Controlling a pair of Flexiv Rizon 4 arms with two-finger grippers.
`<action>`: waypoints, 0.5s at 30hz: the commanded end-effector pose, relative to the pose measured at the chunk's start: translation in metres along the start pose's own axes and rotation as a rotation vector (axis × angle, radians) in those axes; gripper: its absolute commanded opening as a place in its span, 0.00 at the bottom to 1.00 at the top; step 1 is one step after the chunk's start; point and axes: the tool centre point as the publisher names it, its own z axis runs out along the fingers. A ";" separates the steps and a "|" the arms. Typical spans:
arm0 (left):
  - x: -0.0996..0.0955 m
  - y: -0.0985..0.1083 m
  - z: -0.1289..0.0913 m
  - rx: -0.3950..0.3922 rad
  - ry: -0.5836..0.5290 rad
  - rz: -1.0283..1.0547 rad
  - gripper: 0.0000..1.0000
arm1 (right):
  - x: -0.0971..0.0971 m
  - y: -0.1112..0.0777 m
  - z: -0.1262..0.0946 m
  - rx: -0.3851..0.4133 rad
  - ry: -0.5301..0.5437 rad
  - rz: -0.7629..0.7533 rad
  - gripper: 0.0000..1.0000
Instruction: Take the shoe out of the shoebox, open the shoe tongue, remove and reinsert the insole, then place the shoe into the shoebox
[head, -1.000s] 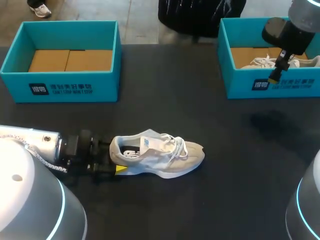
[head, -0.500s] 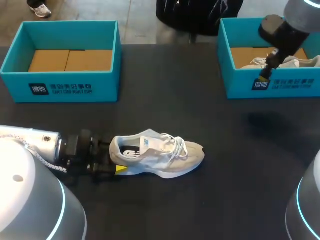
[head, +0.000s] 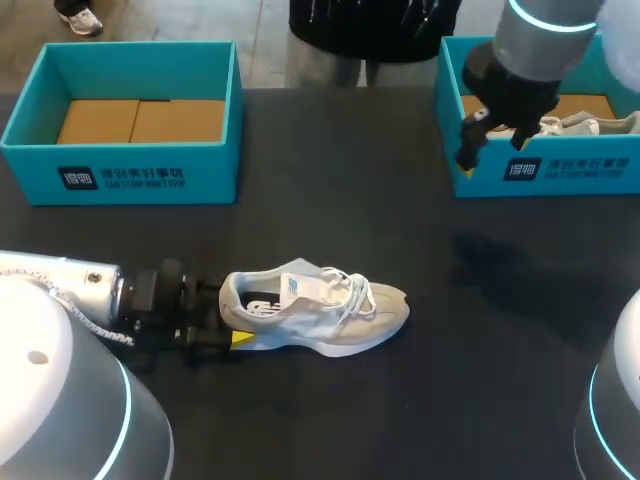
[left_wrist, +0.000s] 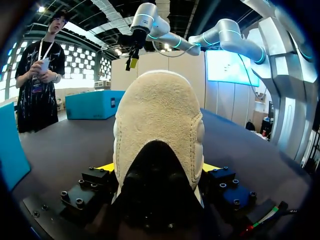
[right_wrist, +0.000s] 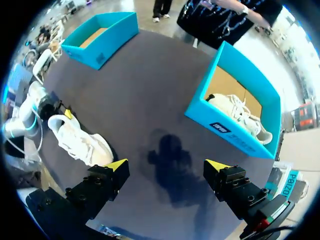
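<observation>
A white and beige shoe (head: 318, 304) lies on its sole on the dark table (head: 400, 230), toe pointing right. My left gripper (head: 229, 315) is at its heel. In the left wrist view the suede heel (left_wrist: 157, 120) fills the gap of the gripper (left_wrist: 159, 167), and both yellow-tipped fingers (left_wrist: 106, 167) press its sides. My right gripper (head: 468, 156) hangs open and empty above the table, by the front left corner of the right shoebox (head: 560, 172). Its own view shows the gripper (right_wrist: 167, 166) high over the table, with the shoe (right_wrist: 80, 142) and the shoebox (right_wrist: 227, 127) below.
A second white shoe (head: 575, 124) lies inside the right shoebox. A matching teal shoebox (head: 125, 168) stands at the back left, showing only its cardboard floor. Bare table stretches between the shoe and both boxes.
My right arm has swung left, from over the right shoebox toward its front left corner. The left arm and the shoe have stayed put.
</observation>
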 end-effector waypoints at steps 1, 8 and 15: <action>0.002 -0.001 0.000 -0.002 -0.003 0.001 0.00 | 0.025 0.010 0.001 0.062 -0.033 0.031 1.00; 0.002 -0.001 0.000 -0.002 -0.003 0.001 0.00 | 0.059 0.015 0.007 0.086 -0.036 0.056 1.00; 0.002 -0.001 0.000 -0.002 -0.003 0.001 0.00 | 0.079 0.015 0.015 0.072 -0.008 0.084 1.00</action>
